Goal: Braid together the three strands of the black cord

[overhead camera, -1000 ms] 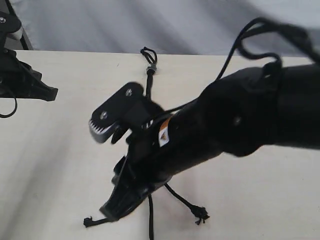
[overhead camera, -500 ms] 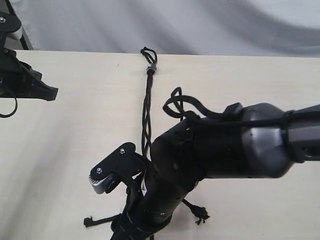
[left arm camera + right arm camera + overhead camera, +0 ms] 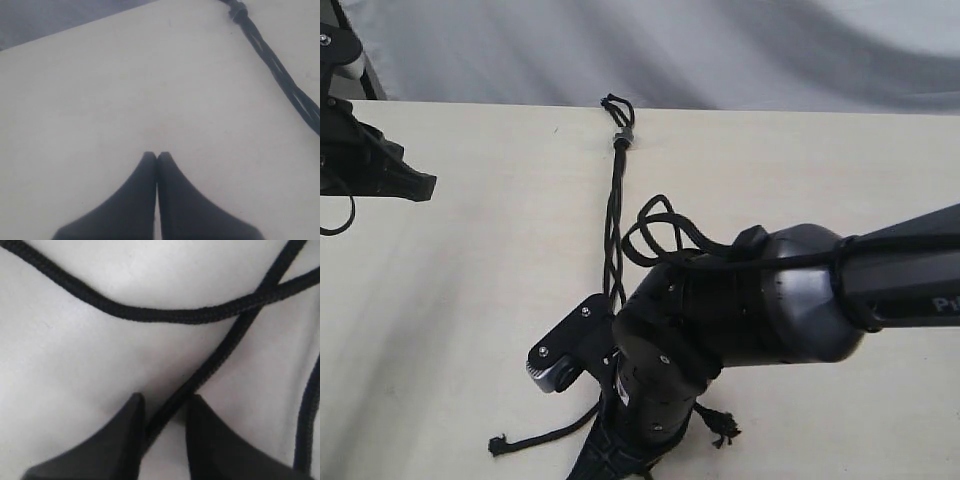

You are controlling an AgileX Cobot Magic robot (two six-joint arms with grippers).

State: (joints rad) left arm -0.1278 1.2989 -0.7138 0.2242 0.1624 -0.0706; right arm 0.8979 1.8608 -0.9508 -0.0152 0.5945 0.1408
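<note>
The black cord (image 3: 614, 215) runs from its grey clamp (image 3: 622, 138) and small loop (image 3: 616, 104) down the table, its three strands twisted together. Lower down they part under my right arm (image 3: 740, 310). One frayed strand end (image 3: 498, 444) lies at the left, another (image 3: 723, 428) at the right. In the right wrist view, my right gripper (image 3: 165, 402) is open low over the table, with one strand (image 3: 220, 357) running between its fingers and a second strand (image 3: 150, 314) crossing over it farther on. My left gripper (image 3: 157, 156) is shut and empty, well left of the cord (image 3: 280, 75).
The left arm's body (image 3: 370, 165) rests at the table's far left edge. The right arm's thick cables (image 3: 665, 230) loop above the cord's lower part. Grey cloth (image 3: 720, 50) hangs behind the table's back edge.
My right arm has swung down and toward the near edge, uncovering the upper cord. It now sits low over the loose strands. The left arm has not moved.
</note>
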